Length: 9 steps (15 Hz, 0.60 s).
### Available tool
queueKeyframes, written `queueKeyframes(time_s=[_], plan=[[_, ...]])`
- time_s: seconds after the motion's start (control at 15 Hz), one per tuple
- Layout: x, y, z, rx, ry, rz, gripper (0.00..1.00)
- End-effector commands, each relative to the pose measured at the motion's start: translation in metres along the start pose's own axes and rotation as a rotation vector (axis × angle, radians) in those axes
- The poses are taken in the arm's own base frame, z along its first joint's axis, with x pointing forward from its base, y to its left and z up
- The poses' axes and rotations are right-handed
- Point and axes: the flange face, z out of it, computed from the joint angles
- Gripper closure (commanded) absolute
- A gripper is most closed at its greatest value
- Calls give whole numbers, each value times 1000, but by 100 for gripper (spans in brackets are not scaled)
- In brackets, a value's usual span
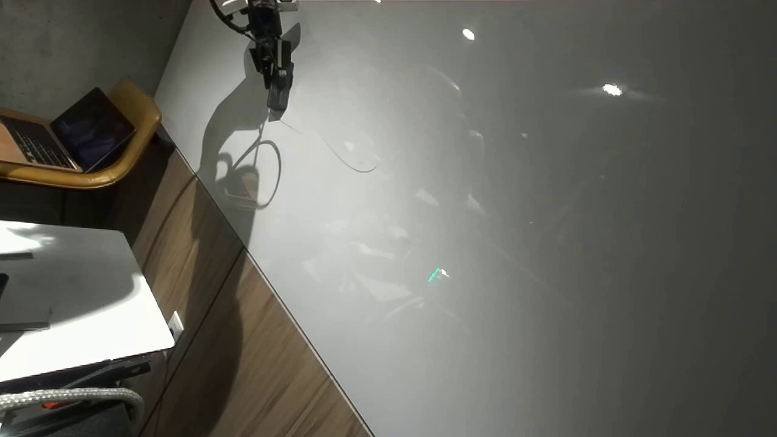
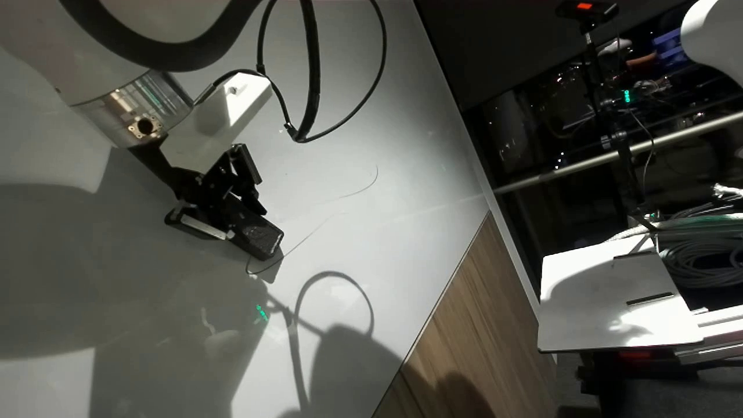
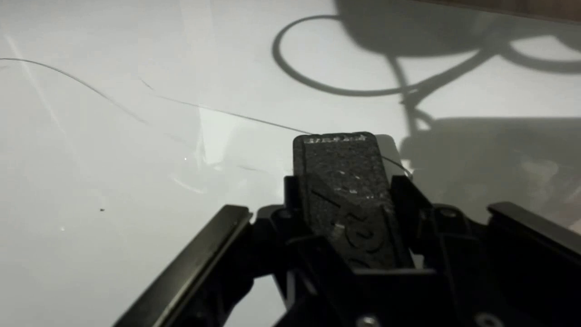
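Here's that shiny silver wrist collar (image 2: 125, 107) (dark round port (image 2: 145, 125) and all), a thick, curved black cable (image 2: 177, 56), and a black, angular hand (image 3: 346, 200) showing round screws (image 3: 367, 321)!

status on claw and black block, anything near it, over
Claw shut on black block. Block over white surface, height and contact unclear. Thin dark line passes behind it in wrist view.
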Motion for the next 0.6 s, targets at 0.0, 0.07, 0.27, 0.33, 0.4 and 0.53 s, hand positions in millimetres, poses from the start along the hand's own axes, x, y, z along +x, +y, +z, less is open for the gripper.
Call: queueKeyframes(time_s=[0.0, 0.07, 0.27, 0.33, 0.4, 0.53], plan=[[23, -21, -13, 43, 117, -26, 73], [24, -25, -14, 51, 119, -30, 73], [26, -37, -5, 62, 107, -53, 73], [28, -33, 0, 57, 93, -61, 73], [32, -24, 2, 48, 78, -69, 73], [42, 3, -11, 52, 69, -74, 73]])
